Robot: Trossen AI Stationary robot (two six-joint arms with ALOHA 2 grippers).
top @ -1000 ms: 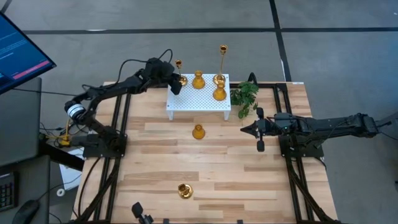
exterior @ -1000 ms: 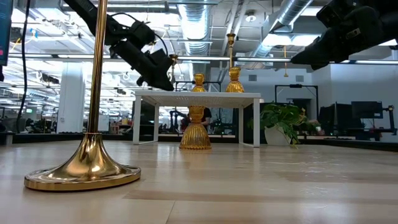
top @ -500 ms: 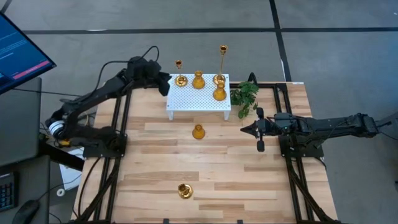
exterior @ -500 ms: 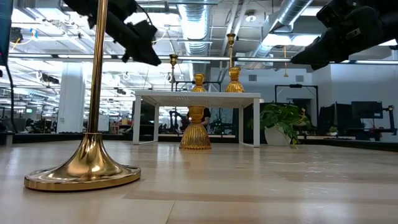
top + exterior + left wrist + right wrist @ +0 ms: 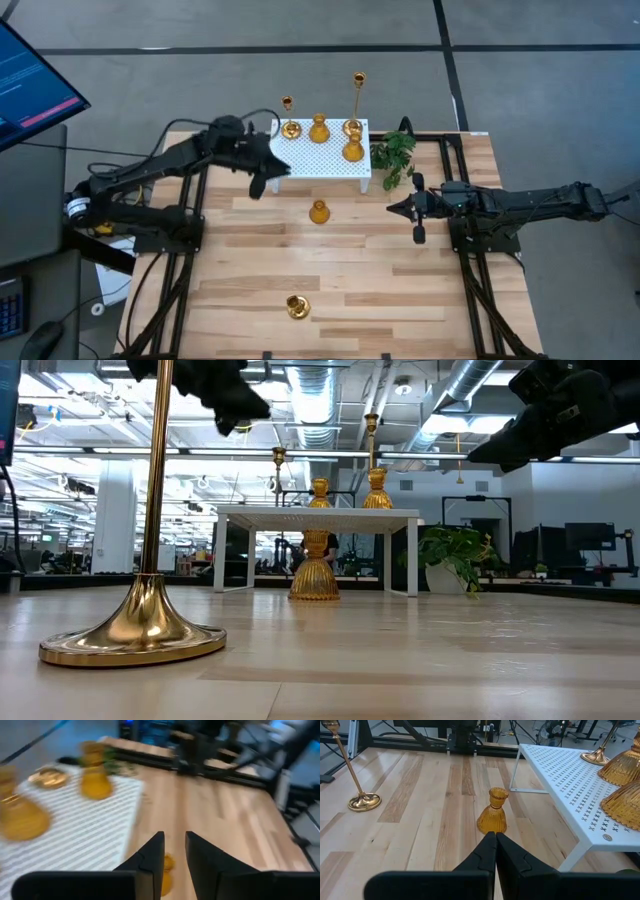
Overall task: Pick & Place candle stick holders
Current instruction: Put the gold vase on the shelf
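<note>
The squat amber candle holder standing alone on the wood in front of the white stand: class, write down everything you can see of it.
The squat candle holder is amber-gold with a ribbed, bell-shaped body that looks like glass, a narrow neck and a small flared cup on top. It stands upright on the wooden table, just in front of the white perforated stand, not under it. Nothing touches it but the table. The right gripper points at it with fingers shut, apart from it.
</note>
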